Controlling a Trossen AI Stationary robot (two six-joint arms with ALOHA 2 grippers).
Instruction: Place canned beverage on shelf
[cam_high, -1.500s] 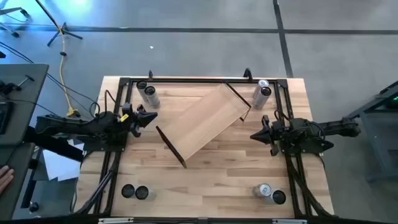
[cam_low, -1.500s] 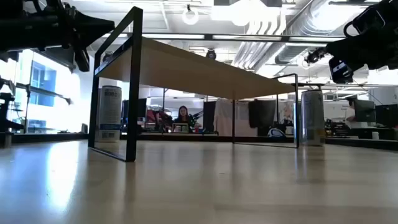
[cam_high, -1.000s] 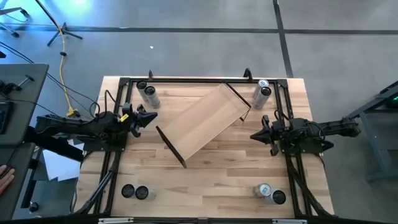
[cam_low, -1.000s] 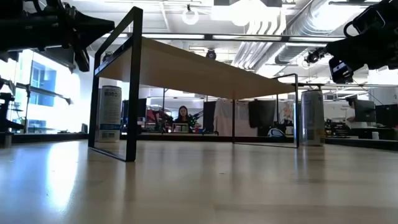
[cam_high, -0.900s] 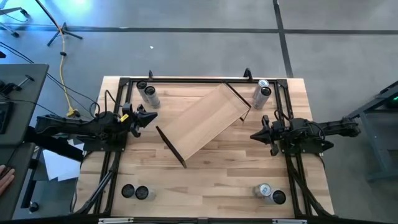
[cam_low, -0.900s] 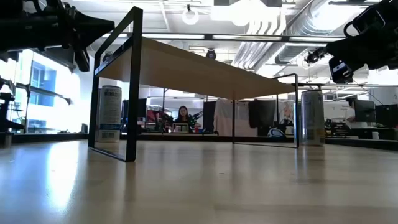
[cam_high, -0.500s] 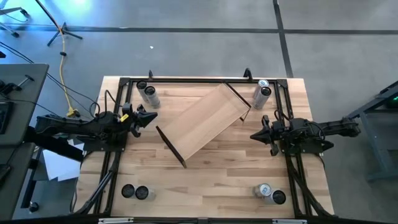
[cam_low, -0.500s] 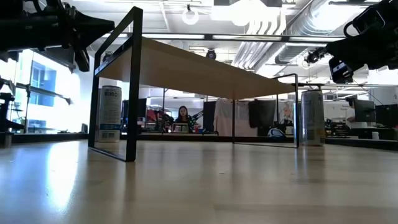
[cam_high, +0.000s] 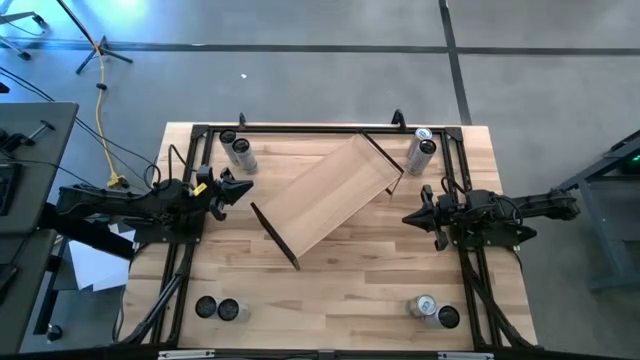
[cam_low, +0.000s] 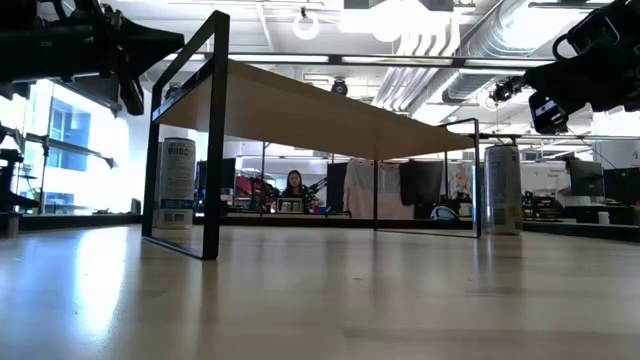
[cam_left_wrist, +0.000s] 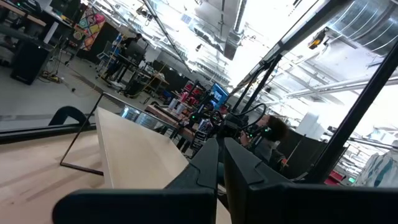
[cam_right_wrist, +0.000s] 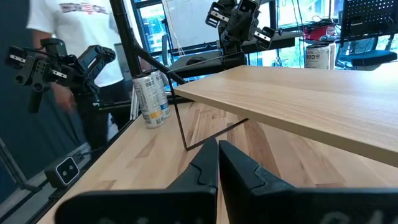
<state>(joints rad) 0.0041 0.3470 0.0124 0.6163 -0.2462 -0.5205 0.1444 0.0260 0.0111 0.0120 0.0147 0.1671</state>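
The shelf (cam_high: 325, 195), a pale wood board, stands slantwise in the middle of the table on thin black brackets (cam_low: 212, 140) at its two short ends. Canned beverages stand upright in pairs near the table's corners: far left (cam_high: 238, 150), far right (cam_high: 421, 148), near left (cam_high: 216, 308) and near right (cam_high: 435, 311). My left gripper (cam_high: 243, 187) is shut in the air, left of the shelf. My right gripper (cam_high: 410, 217) is shut in the air, right of it. Both point at the shelf (cam_right_wrist: 298, 106), and nothing is between their fingers (cam_left_wrist: 205, 163).
A black metal frame (cam_high: 300, 128) runs along the table's far, left and right sides. Bare tabletop (cam_high: 330, 290) lies between the shelf and the near edge. A person in a white shirt (cam_right_wrist: 81, 25) shows beyond the table in the right wrist view.
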